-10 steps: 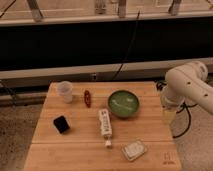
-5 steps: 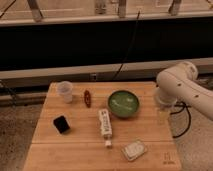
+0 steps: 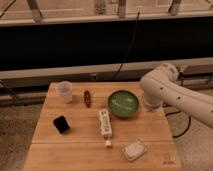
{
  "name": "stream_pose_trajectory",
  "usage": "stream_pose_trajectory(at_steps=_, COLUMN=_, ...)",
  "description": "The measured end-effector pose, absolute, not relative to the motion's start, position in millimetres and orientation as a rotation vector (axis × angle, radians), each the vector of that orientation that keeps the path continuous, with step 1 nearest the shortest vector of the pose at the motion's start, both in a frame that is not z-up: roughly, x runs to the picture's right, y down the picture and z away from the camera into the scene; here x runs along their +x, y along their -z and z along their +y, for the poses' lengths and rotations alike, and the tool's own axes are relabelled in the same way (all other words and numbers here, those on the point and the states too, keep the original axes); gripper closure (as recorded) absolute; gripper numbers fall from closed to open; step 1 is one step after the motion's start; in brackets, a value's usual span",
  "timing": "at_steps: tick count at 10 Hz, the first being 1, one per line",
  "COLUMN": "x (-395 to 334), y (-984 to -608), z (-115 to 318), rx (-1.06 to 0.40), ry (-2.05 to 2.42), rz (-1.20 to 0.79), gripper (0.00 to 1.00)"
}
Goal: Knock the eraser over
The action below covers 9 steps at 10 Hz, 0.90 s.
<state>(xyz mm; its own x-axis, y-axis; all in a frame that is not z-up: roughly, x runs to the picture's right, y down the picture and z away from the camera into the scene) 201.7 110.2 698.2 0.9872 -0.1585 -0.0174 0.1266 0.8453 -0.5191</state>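
Our gripper swung left to the desk's right edge; its spread we cannot tell. Our eraser sits near the left edge

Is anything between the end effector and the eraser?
Yes. The end effector hangs beside the green bowl; that bowl and the white bar lie between it and the eraser.

The gripper, on a white arm, hangs just right of the green bowl. Farther to its left lie a white bar, a reddish-brown piece, a clear cup and the black eraser, all on a light wooden table. A pale grey packet lies below it.
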Motion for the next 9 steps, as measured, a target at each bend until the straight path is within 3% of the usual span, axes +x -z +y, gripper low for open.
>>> stream_pose_trajectory(at_steps=9, x=124.8, y=-710.3, z=125.1, rx=-0.507, ry=0.342, rz=0.023, gripper=0.2)
